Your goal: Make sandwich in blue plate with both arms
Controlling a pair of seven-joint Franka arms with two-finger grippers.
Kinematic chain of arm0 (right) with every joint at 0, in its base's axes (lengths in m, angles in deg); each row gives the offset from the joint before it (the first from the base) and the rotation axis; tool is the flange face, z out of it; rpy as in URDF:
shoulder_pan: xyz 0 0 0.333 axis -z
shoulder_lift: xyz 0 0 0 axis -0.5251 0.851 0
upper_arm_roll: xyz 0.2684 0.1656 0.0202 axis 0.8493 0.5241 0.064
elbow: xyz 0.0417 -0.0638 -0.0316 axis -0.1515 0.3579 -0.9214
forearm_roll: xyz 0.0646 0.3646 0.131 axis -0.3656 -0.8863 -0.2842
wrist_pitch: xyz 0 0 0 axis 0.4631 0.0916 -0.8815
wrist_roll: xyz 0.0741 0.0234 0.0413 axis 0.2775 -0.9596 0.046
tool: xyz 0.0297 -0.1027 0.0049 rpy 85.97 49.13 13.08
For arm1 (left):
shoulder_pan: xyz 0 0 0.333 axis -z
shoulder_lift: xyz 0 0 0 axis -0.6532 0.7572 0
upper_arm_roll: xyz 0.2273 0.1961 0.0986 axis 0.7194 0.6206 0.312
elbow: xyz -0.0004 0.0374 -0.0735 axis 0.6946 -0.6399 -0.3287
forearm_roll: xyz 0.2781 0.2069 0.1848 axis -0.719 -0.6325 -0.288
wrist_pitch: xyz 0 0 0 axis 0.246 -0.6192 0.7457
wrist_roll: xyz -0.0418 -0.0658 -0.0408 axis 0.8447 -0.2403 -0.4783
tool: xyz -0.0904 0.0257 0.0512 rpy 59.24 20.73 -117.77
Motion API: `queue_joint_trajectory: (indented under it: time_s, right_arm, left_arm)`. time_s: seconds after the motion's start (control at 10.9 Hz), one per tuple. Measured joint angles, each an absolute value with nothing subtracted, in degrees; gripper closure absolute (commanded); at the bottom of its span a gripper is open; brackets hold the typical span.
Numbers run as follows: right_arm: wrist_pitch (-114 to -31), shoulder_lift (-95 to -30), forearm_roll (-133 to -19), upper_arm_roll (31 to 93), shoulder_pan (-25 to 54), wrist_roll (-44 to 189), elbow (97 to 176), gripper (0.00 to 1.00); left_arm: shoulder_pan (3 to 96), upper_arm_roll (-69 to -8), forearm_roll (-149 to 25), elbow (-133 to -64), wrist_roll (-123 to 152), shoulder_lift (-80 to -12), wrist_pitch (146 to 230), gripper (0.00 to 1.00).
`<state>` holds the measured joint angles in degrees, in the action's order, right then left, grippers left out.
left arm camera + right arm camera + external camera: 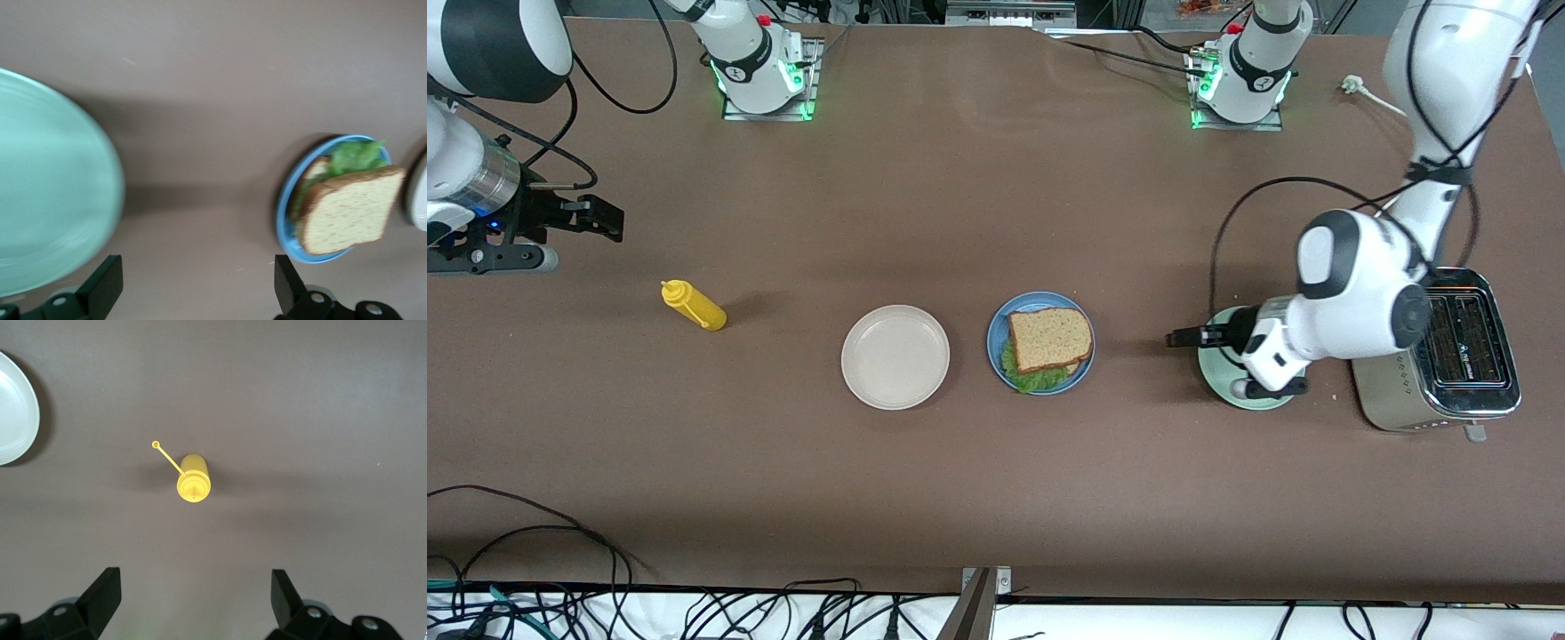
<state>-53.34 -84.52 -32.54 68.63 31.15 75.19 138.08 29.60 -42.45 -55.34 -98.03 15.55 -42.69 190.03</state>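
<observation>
The sandwich [1049, 342] sits on the blue plate [996, 342], near the middle of the table. A brown bread slice [1051, 338] is on top, and a green lettuce leaf [1032, 377] pokes out from under it on the side nearer the front camera. In the left wrist view another bread slice [317, 168] shows under the lettuce. So the sandwich looks done, and the job seems to be at its last step: the arms move away.

The left gripper [1183, 337] hangs over the edge of the mint-green plate [1223, 378], toward the left arm's end of the table. Its fingers [107, 283] are spread wide and hold nothing. The right gripper [609, 219] is up over bare table at the right arm's end and waits, also spread wide with nothing in it.

Next, each arm only needs to lift clear and not bump the plate.

A cream-white plate [895, 357] lies just beside the blue one. A yellow squeeze bottle [693, 305] stands closer to the right arm's end. A silver toaster [1449, 356] sits by the mint-green plate; it has writing on top, too small to read
</observation>
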Motion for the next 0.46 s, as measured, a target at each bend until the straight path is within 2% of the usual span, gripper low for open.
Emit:
queue_joint_trajectory:
  time_s: [0.46]
  right_arm:
    - [-54.6, -84.1, -32.6, 69.6, 32.5, 75.2, 137.2, 0.00]
  left_arm:
    - [24.4, -42.1, -71.7, -81.0, 15.6, -47.8, 166.5, 0.00]
